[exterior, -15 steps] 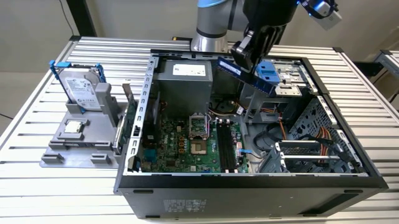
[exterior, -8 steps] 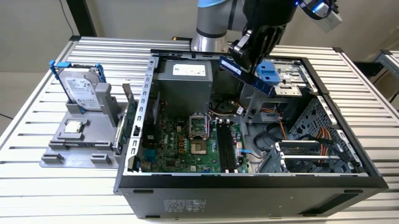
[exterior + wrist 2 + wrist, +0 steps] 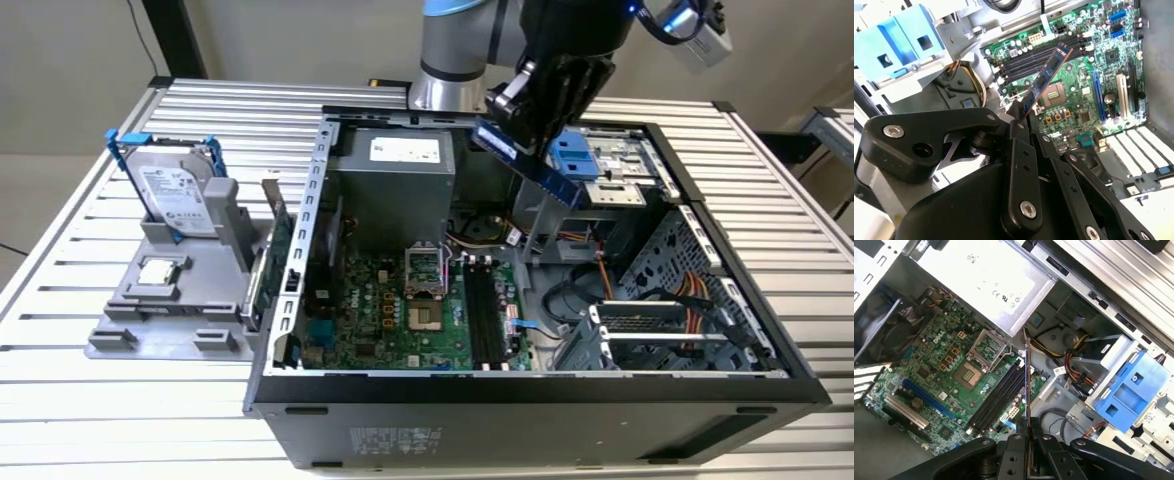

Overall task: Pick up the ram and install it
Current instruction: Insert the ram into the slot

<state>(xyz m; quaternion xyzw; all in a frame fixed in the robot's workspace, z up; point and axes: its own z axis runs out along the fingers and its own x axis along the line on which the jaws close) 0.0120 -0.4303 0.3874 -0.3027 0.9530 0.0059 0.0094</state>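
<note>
Aloft, one ram (image 3: 558,183) clamped in jaws, four memory slots (image 3: 483,318) below

case (image 3: 534,425): open on the bench (image 3: 80,410), by its near edge, toward the exterior view's right
stand (image 3: 134,330): on the bench beside the case, toward the exterior view's left edge
hard drive (image 3: 174,195): upright at the stand's far end
processor chip (image 3: 160,270): flat on the stand, before the hard drive
power supply (image 3: 400,165): in the case, behind the motherboard (image 3: 387,310)
ram (image 3: 561,182): tilted in the gripper (image 3: 531,135), above the case, apart from the slots (image 3: 483,320)
</note>
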